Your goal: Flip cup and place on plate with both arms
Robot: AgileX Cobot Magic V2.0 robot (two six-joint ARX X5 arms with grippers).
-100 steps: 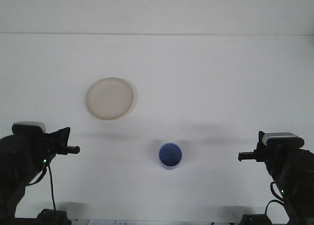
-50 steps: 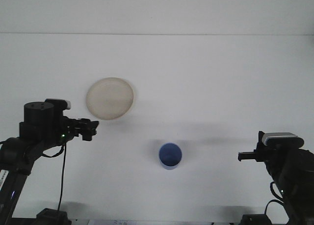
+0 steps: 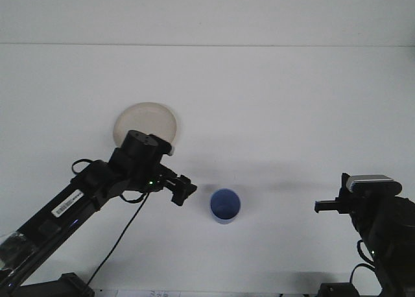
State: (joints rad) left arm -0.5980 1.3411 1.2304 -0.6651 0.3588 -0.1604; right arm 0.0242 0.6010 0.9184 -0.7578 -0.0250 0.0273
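Left tool (image 3: 183,190) sits just left of blue cup (image 3: 225,205), lower centre of white bench (image 3: 292,102); cannot tell if either tool is parted. Right tool (image 3: 322,207) low right, well apart. Cup looks light, rigid plastic; grip the wall near rim. Plate (image 3: 144,123) upper left.

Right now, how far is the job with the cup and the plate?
Nothing is done yet. The cup stands alone on the table, mouth up, apart from the plate, and nothing holds it. In hand: the left gripper has reached out and is now just left of the cup, not touching it. The right gripper waits at the side. Left: grasp, flip, set the cup on the plate.
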